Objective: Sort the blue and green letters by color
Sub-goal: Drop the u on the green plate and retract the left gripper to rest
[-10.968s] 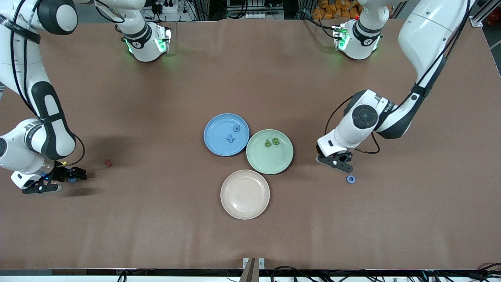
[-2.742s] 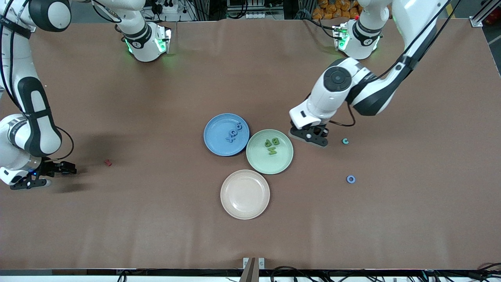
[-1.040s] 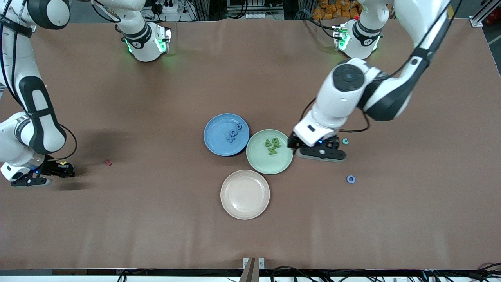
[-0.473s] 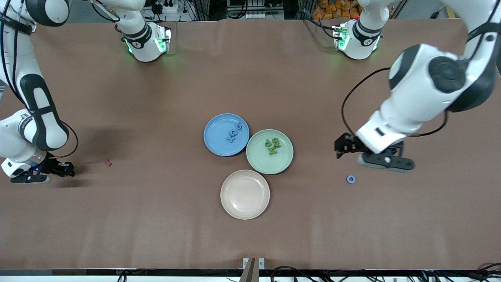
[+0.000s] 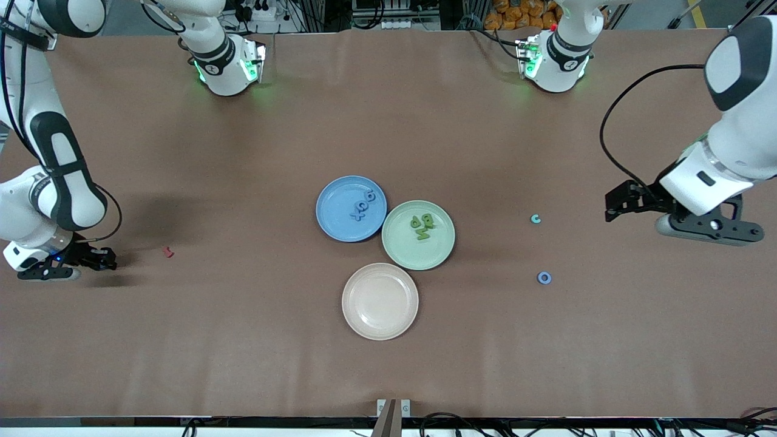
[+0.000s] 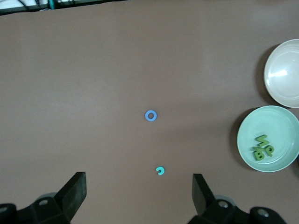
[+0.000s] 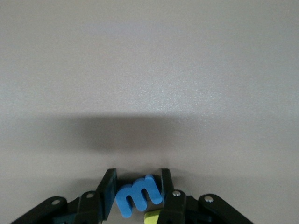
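Observation:
Several blue letters [image 5: 360, 206] lie on the blue plate [image 5: 332, 212], and four green letters [image 5: 423, 226] on the green plate [image 5: 419, 254]. A blue ring-shaped letter [image 5: 544, 278] and a small teal letter [image 5: 535, 219] lie loose on the table toward the left arm's end. My left gripper [image 5: 613, 205] hangs open and empty above the table past them; its wrist view shows the ring letter [image 6: 150, 115], the teal letter [image 6: 160, 171] and the green plate [image 6: 280, 126]. My right gripper [image 5: 100, 260] is low at its own end of the table, shut on a blue letter [image 7: 139, 195].
A yellow letter [image 7: 152, 217] lies just beside the held blue one. A small dark red letter [image 5: 168, 251] sits on the table close to the right gripper. An empty beige plate [image 5: 380, 301] stands nearer the camera than the two coloured plates.
The left arm has swung from beside the green plate out to its own end of the table, now open and empty. The right gripper has barely moved.

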`<action>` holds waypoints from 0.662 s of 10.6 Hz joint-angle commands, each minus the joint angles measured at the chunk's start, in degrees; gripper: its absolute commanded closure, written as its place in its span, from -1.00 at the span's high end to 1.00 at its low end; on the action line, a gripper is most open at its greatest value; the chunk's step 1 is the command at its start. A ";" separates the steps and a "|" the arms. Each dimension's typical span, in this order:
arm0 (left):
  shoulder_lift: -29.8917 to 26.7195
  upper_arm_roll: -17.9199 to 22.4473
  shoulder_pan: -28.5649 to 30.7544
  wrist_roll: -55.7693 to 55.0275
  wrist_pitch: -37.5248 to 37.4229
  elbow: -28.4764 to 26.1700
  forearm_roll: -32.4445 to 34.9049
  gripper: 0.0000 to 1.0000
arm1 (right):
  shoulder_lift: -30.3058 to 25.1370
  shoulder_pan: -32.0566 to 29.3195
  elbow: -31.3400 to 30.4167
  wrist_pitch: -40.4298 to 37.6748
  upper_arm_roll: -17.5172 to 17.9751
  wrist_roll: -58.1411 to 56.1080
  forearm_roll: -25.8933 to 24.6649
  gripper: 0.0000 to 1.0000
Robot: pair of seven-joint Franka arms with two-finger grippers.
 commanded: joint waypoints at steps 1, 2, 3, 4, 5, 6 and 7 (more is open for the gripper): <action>-2.11 1.87 0.55 1.18 -2.43 -0.27 -1.60 1.00 | -0.77 -0.74 -3.89 -0.11 0.32 -1.52 0.87 -0.13; -2.64 1.78 0.73 1.10 -2.52 -0.26 -1.69 1.00 | -0.77 -0.74 -4.15 0.58 0.32 -1.60 0.87 -0.20; -3.69 1.87 0.82 1.10 -3.04 -0.26 -2.04 1.00 | -0.94 -0.74 -4.50 1.11 0.32 -1.87 0.87 -0.29; -4.13 1.87 0.91 0.83 -3.04 -0.18 -2.39 1.00 | -1.20 -0.57 -4.77 1.12 0.32 -1.87 0.87 -0.34; -4.49 1.96 0.91 0.83 -3.04 -0.18 -2.39 1.00 | -1.21 -0.48 -4.94 1.12 0.32 -1.87 0.87 -0.38; -4.58 1.96 0.91 0.83 -3.04 -0.18 -2.39 1.00 | -1.12 -0.57 -4.95 1.12 0.32 -1.87 0.87 -0.42; -4.93 1.87 0.82 0.74 -3.04 -0.18 -2.39 1.00 | -1.21 -0.39 -4.86 0.94 0.32 -1.78 0.87 -0.48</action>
